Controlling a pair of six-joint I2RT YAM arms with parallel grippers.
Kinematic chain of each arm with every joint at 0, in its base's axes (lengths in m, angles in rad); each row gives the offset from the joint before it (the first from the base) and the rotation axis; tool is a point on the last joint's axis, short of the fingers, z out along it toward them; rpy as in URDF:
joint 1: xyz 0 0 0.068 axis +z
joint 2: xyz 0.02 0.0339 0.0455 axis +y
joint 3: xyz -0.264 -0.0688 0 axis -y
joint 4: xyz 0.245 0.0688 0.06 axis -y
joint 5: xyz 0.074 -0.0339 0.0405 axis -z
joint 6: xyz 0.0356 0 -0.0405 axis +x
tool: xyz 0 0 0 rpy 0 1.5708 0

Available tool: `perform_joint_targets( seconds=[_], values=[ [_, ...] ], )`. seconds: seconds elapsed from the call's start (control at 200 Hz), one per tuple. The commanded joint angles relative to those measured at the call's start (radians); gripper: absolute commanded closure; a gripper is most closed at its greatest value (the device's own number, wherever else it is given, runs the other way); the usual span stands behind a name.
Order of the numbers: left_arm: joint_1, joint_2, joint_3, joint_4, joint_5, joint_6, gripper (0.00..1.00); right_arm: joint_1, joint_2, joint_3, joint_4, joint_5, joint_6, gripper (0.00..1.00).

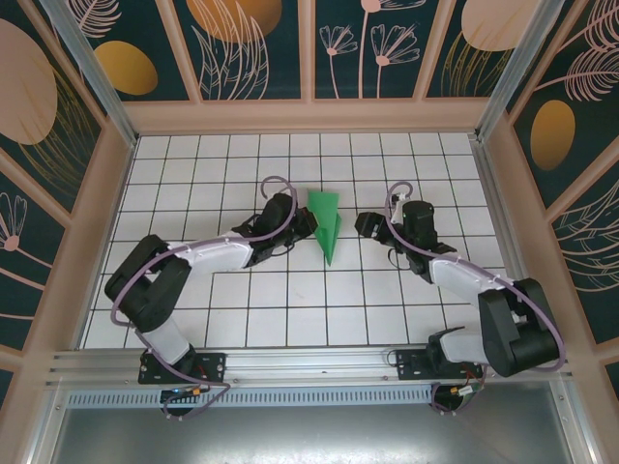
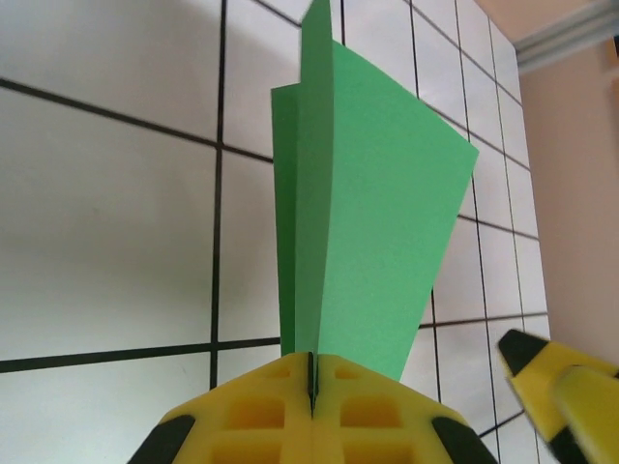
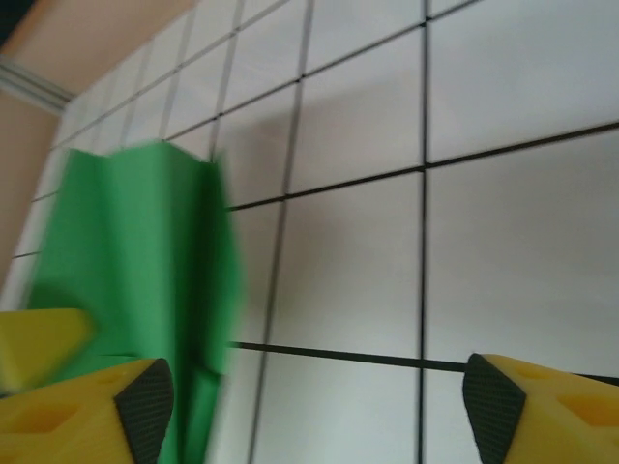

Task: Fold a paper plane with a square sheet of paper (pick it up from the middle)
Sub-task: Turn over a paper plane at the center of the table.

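The paper plane (image 1: 325,222) lies near the middle of the white-tiled table (image 1: 290,309), between the two arms. The left gripper (image 2: 311,372) is clamped on it: the yellow fingers meet with the green edge pinched in the seam between them. The folded layers rise from there on edge. The right gripper (image 3: 319,396) stands wide and holds nothing; the green paper lies beside its left finger, in a blurred picture. The sheet is already a slim dart, so the step in hand appears to be a late one, such as pressing the centre crease or spreading the wings. The next move likely calls for the right gripper to close on a free layer opposite the left grip without tearing the thin paper. In the top view the long axis runs near to far, the tapered end toward the arm bases and the broad end toward the far wall. Whether the paper touches the table cannot be told.
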Motion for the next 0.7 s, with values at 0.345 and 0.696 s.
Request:
perform_joint_targets(
  seconds=[0.345, 0.696],
  values=[
    [0.014, 0.063, -0.225, 0.353, 0.099, -0.139, 1.0, 0.185, 0.134, 0.116, -0.11, -0.142, 0.0, 0.47],
    [0.02, 0.041, -0.287, 0.354, 0.07, -0.131, 1.0, 0.268, 0.309, 0.245, -0.191, -0.1, -0.023, 0.53]
  ],
)
